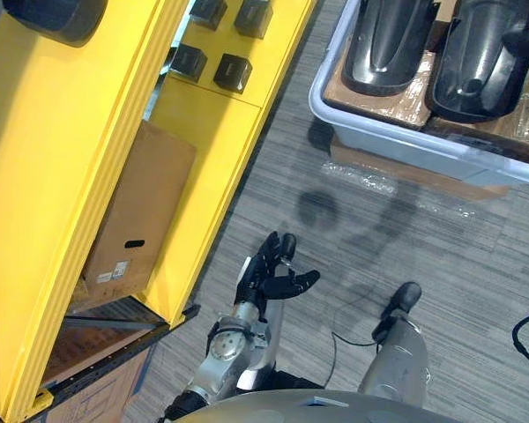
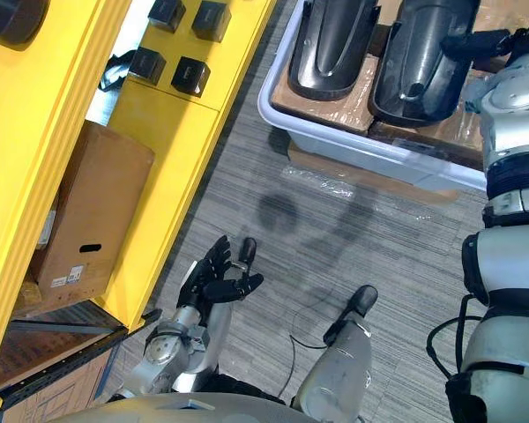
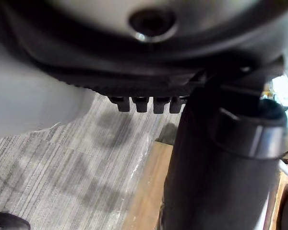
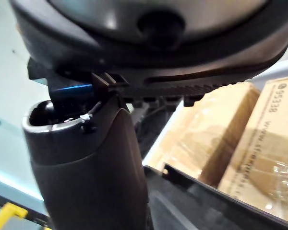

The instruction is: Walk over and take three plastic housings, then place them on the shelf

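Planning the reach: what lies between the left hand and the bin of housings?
Mostly grey carpet, in the left eye view, from the left hand to the bin, plus clear film on the floor by its near wall.

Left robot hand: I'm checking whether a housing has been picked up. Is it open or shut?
Open. The left robot hand hangs over the carpet, fingers spread, holding nothing.

Logging shelf (image 1: 62, 176) running along 9 to 11 o'clock, holding cardboard box (image 1: 137, 211) inside its lower bay. Noting small boxes (image 1: 232, 72) sitting on shelf toward 11. Marking bin (image 1: 397, 132) resting on floor (image 1: 353, 264) at 1 o'clock, well apart from shelf. Finding left housing (image 1: 388, 44) and right housing (image 1: 480, 62) lying side by side in bin, on cardboard boxes (image 1: 379, 99).
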Available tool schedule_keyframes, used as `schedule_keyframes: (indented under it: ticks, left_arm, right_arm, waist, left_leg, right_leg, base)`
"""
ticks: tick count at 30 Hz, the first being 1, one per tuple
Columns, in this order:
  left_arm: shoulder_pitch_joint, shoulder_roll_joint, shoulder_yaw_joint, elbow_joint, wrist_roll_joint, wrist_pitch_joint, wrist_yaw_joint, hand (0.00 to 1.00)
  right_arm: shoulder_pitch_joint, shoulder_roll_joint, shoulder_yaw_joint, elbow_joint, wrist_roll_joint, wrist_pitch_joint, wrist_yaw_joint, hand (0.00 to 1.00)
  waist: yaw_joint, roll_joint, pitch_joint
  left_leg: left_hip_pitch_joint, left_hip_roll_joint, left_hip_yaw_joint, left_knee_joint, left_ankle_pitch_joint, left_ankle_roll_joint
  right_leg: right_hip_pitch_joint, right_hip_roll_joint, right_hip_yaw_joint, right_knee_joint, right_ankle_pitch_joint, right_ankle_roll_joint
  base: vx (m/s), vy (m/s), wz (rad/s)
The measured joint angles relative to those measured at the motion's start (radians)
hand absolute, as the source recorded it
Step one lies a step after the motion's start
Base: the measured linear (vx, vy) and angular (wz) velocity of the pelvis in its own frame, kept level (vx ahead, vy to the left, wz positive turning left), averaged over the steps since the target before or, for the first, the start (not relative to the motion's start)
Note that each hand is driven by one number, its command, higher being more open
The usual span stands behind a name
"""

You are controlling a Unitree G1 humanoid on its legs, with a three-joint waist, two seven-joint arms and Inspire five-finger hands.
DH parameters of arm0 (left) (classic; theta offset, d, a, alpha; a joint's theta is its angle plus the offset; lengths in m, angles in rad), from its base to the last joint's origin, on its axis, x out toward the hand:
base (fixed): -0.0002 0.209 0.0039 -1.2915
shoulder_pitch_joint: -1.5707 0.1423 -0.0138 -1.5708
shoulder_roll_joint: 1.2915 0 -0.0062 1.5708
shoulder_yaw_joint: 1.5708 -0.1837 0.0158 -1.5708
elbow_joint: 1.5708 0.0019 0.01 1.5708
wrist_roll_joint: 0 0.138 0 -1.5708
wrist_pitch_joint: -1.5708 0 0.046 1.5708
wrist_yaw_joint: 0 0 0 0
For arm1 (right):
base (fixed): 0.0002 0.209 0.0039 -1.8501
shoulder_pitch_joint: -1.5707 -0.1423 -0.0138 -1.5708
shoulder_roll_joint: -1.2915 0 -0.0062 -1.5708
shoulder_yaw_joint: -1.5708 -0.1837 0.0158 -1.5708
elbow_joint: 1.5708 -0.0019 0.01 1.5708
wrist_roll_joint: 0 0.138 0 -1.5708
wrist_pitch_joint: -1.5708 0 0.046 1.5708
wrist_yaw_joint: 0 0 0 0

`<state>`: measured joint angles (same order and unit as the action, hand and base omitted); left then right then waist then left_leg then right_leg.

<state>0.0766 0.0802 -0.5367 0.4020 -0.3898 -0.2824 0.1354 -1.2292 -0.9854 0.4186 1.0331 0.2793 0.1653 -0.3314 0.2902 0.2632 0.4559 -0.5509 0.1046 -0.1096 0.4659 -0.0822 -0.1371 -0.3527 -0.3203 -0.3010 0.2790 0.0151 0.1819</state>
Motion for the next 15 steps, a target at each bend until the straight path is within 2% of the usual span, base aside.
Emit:
schedule_keyframes:
  ticks: [2,5,7,8,15]
  left_arm:
    - [-0.001,-0.003,-0.004,0.000,0.001,-0.001,0.002,1.00]
    - [-0.001,-0.003,-0.004,-0.001,0.000,-0.001,0.002,1.00]
    - [-0.001,-0.003,-0.004,-0.005,0.000,0.000,0.002,1.00]
    - [-0.001,-0.003,-0.004,-0.005,0.000,0.002,0.002,1.00]
    - [-0.001,-0.002,0.000,-0.008,-0.008,0.021,0.013,1.00]
  right_arm:
    - [0.013,0.000,0.000,0.034,0.000,0.039,-0.001,1.00]
    - [0.036,0.000,0.000,0.034,-0.001,0.060,-0.002,1.00]
    - [0.038,0.000,0.000,0.036,-0.001,0.108,0.008,1.00]
    - [0.039,0.000,-0.001,0.041,-0.001,0.123,0.020,0.00]
    - [0.051,-0.034,-0.006,0.063,-0.154,0.182,0.133,0.00]
  waist:
    - [0.011,0.000,0.000]
    - [0.010,0.000,0.000]
    - [0.010,0.001,0.000]
    - [0.008,0.001,-0.001]
    - [0.005,0.004,-0.003]
  left_leg:
    - [0.000,-0.006,-0.002,0.000,0.000,0.000]
    - [-0.001,-0.010,-0.002,0.002,-0.001,0.002]
    - [-0.001,-0.010,-0.002,0.002,-0.002,0.002]
    - [0.000,-0.009,-0.002,0.003,-0.003,0.002]
    - [0.016,-0.009,-0.003,0.008,-0.006,0.004]
  right_leg:
    - [0.002,-0.006,-0.003,0.000,-0.001,0.001]
    - [0.005,-0.009,-0.006,0.000,-0.001,0.001]
    - [0.005,-0.009,-0.008,0.000,-0.002,0.000]
    - [0.006,-0.009,-0.008,0.000,-0.002,-0.001]
    - [0.026,-0.009,-0.010,0.000,-0.003,-0.001]
  base:
    - [0.03,0.006,0.07]
    - [0.02,0.007,0.03]
    - [0.00,0.000,0.00]
    - [0.00,0.000,0.00]
    - [0.00,0.000,0.00]
